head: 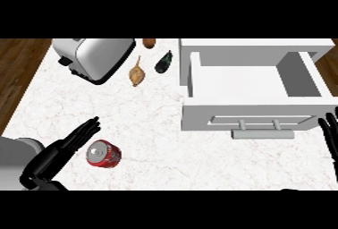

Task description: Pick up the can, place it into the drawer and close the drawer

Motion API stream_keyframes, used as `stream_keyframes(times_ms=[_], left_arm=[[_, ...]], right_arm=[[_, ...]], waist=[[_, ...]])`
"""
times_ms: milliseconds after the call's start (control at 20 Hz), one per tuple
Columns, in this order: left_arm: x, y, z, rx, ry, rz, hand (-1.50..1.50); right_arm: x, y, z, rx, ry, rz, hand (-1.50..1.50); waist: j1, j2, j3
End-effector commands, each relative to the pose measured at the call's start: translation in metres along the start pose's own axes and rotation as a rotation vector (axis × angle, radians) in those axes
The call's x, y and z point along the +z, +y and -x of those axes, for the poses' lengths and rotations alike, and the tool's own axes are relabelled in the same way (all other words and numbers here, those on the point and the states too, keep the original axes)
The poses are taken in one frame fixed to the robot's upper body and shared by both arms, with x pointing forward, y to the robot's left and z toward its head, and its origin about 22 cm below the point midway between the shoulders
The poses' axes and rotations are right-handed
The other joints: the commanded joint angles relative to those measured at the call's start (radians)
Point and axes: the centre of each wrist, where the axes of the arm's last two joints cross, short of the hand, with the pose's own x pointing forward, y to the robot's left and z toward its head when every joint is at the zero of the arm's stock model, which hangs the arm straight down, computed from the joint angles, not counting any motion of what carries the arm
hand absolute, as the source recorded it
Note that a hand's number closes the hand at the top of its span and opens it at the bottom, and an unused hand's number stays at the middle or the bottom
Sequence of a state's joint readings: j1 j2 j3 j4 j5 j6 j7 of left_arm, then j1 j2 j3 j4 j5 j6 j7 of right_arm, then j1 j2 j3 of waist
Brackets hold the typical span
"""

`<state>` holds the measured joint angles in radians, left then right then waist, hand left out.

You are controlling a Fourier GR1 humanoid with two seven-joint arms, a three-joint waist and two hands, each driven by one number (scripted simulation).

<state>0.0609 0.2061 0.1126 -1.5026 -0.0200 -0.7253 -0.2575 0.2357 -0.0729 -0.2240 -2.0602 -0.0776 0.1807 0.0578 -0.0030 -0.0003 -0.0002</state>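
In the head view, the left hand (pixel 63 152) comes in from the lower left over the pale marbled surface (pixel 152 147). Its fingers are stretched out almost straight, pointing up and to the right, and they grasp nothing. The red can (pixel 103 153) stands on the surface just beside that hand, on its right; the nearest fingers look as if they touch the can's side, though contact cannot be told for sure. The can stands upright, its silver top facing up.

The right hand (pixel 329 134) shows only at the right edge, fingers up and relaxed, resting and holding nothing.

The white drawer (pixel 254 82) stands pulled open at the upper right, its inside bare to view. Its front panel faces the robot and carries a grey handle (pixel 262 133). The can is well apart from the drawer, down and to the left of it.

Along the far side of the surface stand a silver toaster (pixel 95 56), a tan pear-shaped object (pixel 137 74), a dark green object (pixel 163 61) and a small brown object (pixel 149 43) at the top. Dark wooden floor (pixel 16 71) shows to the left.
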Motion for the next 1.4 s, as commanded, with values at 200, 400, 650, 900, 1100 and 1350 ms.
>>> stream_keyframes(times_ms=[200,400,650,900,1100,1350], left_arm=[[0.008,-0.005,0.030,0.009,0.020,0.006,-1.50],[0.010,0.026,0.047,-0.024,0.023,-0.018,-1.50],[0.004,0.024,0.066,-0.001,0.047,-0.006,-1.50],[-0.001,0.030,0.061,0.025,0.053,-0.010,-1.50],[0.006,0.057,0.073,0.041,0.073,-0.041,-1.50],[-0.011,0.019,0.089,0.013,0.090,-0.029,-1.50]], right_arm=[[0.007,0.009,0.002,0.005,-0.014,-0.008,-1.50],[0.003,0.009,0.011,0.000,-0.017,0.014,-1.50],[0.002,0.011,0.002,0.007,-0.009,0.003,-1.50],[0.015,0.026,-0.005,0.013,-0.008,0.012,-1.50],[-0.003,-0.005,-0.005,-0.008,-0.020,0.020,-1.50],[0.012,0.013,-0.028,-0.009,-0.016,0.006,-1.50]], waist=[[0.001,0.000,0.000],[-0.001,0.000,0.000],[-0.002,0.001,0.000],[-0.002,-0.001,0.000],[-0.005,0.001,0.000],[-0.004,0.000,0.000]])
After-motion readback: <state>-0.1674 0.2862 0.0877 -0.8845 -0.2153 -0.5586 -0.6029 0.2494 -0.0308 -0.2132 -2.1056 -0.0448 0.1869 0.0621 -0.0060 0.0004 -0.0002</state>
